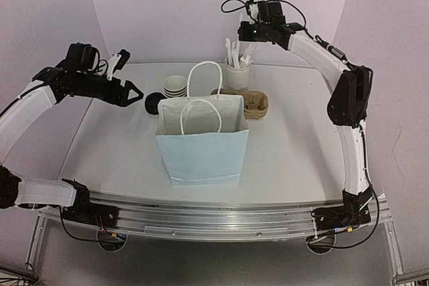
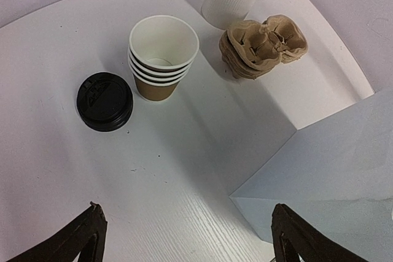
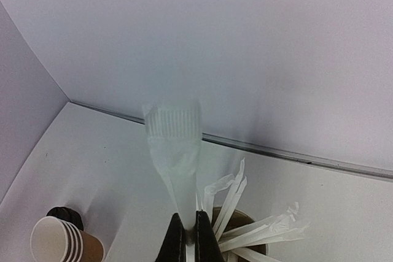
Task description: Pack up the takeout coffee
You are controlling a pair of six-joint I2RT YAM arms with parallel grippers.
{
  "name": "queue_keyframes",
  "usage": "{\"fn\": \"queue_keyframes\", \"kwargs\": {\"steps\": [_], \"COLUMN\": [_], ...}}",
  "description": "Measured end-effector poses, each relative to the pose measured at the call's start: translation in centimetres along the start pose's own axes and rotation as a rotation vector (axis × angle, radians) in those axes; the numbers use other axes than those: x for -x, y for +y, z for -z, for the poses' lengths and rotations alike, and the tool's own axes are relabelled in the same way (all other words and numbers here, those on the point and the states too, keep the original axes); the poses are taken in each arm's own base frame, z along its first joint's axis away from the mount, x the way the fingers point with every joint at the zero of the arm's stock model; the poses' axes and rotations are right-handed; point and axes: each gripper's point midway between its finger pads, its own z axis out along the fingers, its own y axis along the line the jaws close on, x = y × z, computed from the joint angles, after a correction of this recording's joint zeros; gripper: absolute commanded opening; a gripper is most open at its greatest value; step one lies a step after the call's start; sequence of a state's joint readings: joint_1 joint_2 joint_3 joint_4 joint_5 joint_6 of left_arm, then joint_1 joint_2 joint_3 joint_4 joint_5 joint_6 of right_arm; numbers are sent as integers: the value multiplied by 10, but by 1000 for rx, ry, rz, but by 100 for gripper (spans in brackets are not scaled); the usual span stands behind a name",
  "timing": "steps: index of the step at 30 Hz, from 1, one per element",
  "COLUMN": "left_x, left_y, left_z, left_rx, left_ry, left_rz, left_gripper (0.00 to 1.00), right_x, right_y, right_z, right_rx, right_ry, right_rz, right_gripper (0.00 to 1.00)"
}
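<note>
The left gripper (image 2: 185,210) hangs spread wide near the glossy round black lids (image 2: 104,100) and nested kraft-paper cups (image 2: 163,53), which stand behind the matte pale blue paper bag (image 1: 201,145). Rightward, the right gripper (image 3: 189,228) pinches a crimped, wrapped white stick (image 3: 175,151) over the ribbed white holder (image 1: 236,75).

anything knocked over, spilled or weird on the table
Nothing stands out. The blue bag stands upright, the cups sit nested upright beside the black lids, and the brown carrier trays are stacked, slightly uneven. No spills. The right tool holds a wrapped white stick.
</note>
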State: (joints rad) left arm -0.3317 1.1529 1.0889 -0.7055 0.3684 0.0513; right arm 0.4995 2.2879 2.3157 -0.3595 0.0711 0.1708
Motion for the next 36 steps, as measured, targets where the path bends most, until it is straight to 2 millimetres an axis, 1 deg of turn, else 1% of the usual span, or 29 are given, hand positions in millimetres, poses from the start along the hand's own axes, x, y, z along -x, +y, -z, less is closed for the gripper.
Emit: {"fn": "queue_keyframes", "kwargs": {"steps": [5,8,10,12,15,18,20,22,24,26,28,29,34,36], "left_x": [1,1,2,2,2,3,3,4,4,4,5,5,4,1], "left_y": [-1,-2,-2,-2,-3,-3,-4,-4,-5,-6,-8,-11,-31,-39], "left_z": [1,3,4,4,5,7,7,8,8,9,11,12,21,25], "left_rx": [-4,-4,-4,-5,-5,-5,-6,-9,-13,-19,-29,-41,-145,-180], "left_ry": [-4,-9,-12,-15,-17,-22,-24,-26,-27,-30,-35,-38,-52,-50], "left_rz": [-1,-3,-4,-4,-5,-7,-8,-8,-8,-8,-11,-15,-79,-111], "left_gripper": [93,93,93,93,93,93,93,93,93,92,91,91,90,90], "right_x": [5,12,22,38,68,105,125,142,152,155,152,148,103,84], "right_y": [2,4,7,11,19,29,37,49,65,84,104,114,167,184], "right_z": [1,4,10,21,44,77,97,120,141,162,184,194,241,257], "right_rx": [6,13,20,31,48,76,104,160,252,373,496,553,809,876], "right_ry": [-15,-38,-65,-108,-185,-291,-347,-393,-414,-408,-384,-364,-207,-153], "right_rz": [49,78,94,105,118,122,117,95,68,47,27,20,3,6], "right_gripper": [0,0,0,0,0,0,0,0,0,0,0,0,0,0]}}
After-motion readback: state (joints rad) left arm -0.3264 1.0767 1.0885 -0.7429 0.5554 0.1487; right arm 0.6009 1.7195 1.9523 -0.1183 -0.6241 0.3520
